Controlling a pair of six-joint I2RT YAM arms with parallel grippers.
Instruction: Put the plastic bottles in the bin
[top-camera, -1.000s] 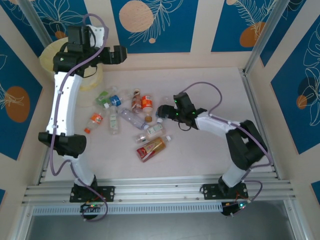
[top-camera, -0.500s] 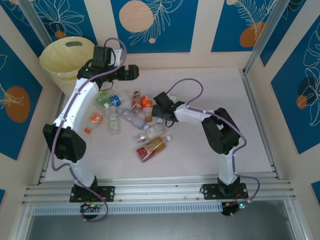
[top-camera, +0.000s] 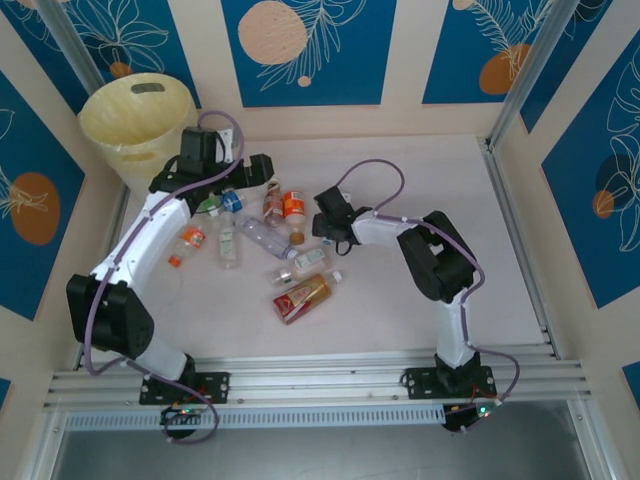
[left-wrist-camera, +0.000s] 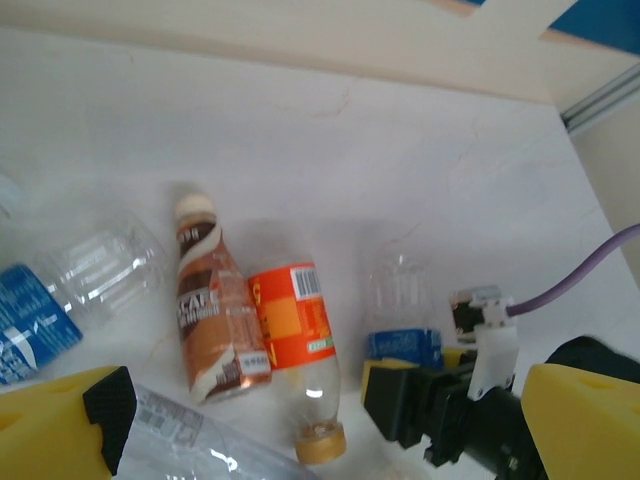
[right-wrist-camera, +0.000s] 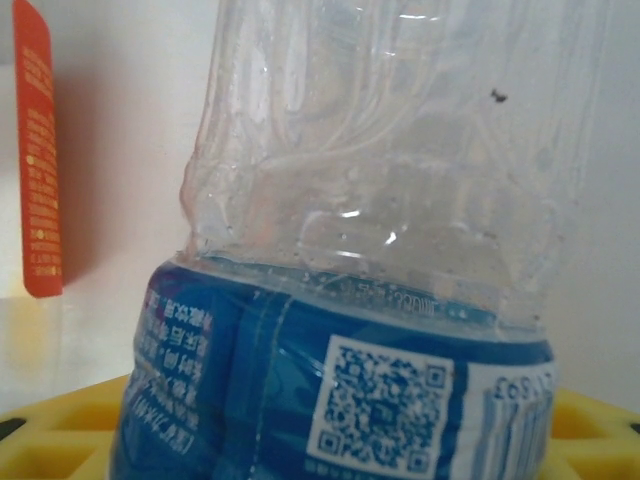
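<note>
At the far left corner of the table (top-camera: 420, 300) stands the bin (top-camera: 140, 115), well apart from the plastic bottles (top-camera: 262, 236), which lie scattered near the middle. Above them my left gripper (top-camera: 258, 172) hovers with its 2 jaws wide apart, holding nothing. My right gripper (top-camera: 325, 222) has its jaws pressed on 1 crushed blue-label bottle (right-wrist-camera: 340, 400).

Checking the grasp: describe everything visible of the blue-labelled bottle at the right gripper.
The blue-labelled bottle is clear, crumpled plastic with a blue wrap bearing a QR code and barcode. It seems to lie on the table, beside the orange-labelled bottle but apart from it, its label end clamped between the yellow pads of the right gripper.
</note>
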